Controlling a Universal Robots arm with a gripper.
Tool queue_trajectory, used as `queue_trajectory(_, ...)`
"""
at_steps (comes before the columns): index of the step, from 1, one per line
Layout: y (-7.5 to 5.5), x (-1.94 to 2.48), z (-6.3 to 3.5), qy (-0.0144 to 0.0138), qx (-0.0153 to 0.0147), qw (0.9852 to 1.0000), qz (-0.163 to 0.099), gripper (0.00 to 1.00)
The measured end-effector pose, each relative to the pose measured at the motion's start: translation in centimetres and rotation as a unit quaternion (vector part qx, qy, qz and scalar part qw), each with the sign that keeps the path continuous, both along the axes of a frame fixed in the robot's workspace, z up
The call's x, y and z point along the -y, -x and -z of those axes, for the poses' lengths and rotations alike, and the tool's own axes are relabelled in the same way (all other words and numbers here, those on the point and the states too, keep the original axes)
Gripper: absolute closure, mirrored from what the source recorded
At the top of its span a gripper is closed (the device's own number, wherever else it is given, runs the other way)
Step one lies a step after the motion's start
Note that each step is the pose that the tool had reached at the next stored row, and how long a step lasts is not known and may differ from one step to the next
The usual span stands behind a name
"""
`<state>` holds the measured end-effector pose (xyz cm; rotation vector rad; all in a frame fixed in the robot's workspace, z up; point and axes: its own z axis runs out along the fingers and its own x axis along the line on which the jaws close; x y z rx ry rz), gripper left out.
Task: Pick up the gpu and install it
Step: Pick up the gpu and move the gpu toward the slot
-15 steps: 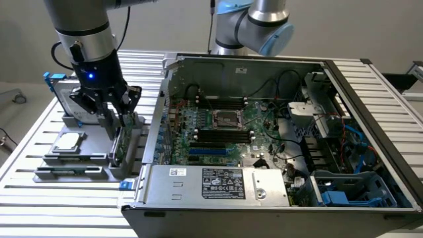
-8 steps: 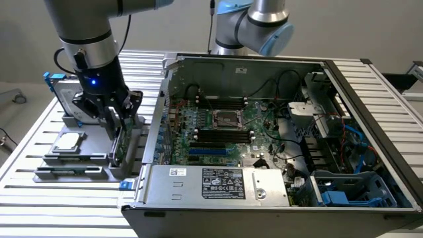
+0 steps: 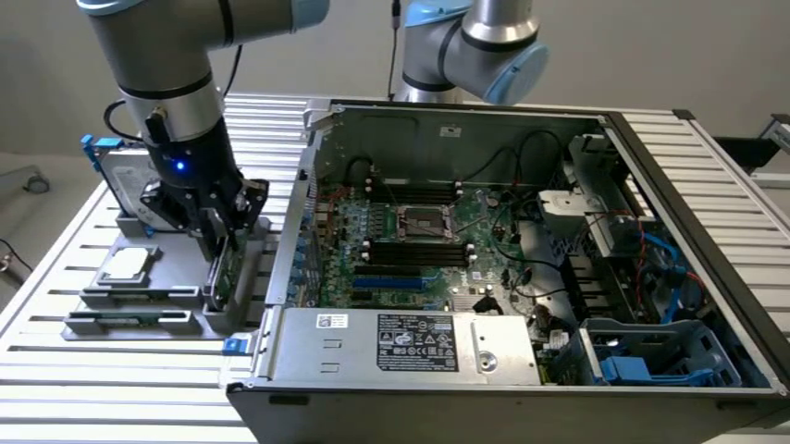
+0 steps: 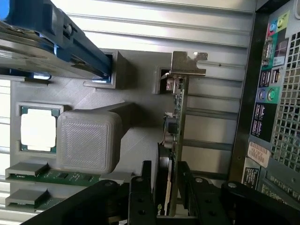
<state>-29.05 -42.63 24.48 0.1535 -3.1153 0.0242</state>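
One grey fixture [image 3: 148, 296] sits at 9 o'clock in the exterior view, on the slatted table [image 3: 50, 370]. Reading it left to right, you get the hard drive [image 3: 117, 176] in its blue frame at the fixture's 11 o'clock, partly covered by the arm [image 3: 173, 83]. The processor [image 3: 129, 264] is at its left side and the memory sticks [image 3: 129, 319] are at 7 o'clock. The gpu [image 3: 222, 273] stands on edge in a slot on the 3 o'clock side, just beside the case [image 3: 494, 402].

Your gripper [image 3: 220, 242] hangs over the gpu, and from outside it hides most of the card. The wrist view shows you more. The card stands upright with its silver bracket [image 4: 187, 63] at the far end. The jaws are apart and straddle it, one finger [image 4: 140, 197] on the black cover side, the other on the green board side. The card's near end is lost between them, so you cannot tell whether either pad touches it. The case lies open at 3 o'clock, its right corner cut off.
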Motion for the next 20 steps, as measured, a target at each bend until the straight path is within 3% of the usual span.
queue_trajectory(10, 0.00, 0.00, 0.08, -0.0004, 0.0000, 1.0000, 0.009, 0.64)
queue_trajectory(13, 0.00, 0.00, 0.08, -0.0004, 0.0000, 1.0000, 0.009, 0.66)
queue_trajectory(14, 0.00, 0.00, 0.08, -0.0004, 0.0000, 1.0000, 0.009, 0.73)
queue_trajectory(20, 0.00, 0.00, 0.08, -0.0004, 0.0000, 1.0000, 0.009, 0.73)
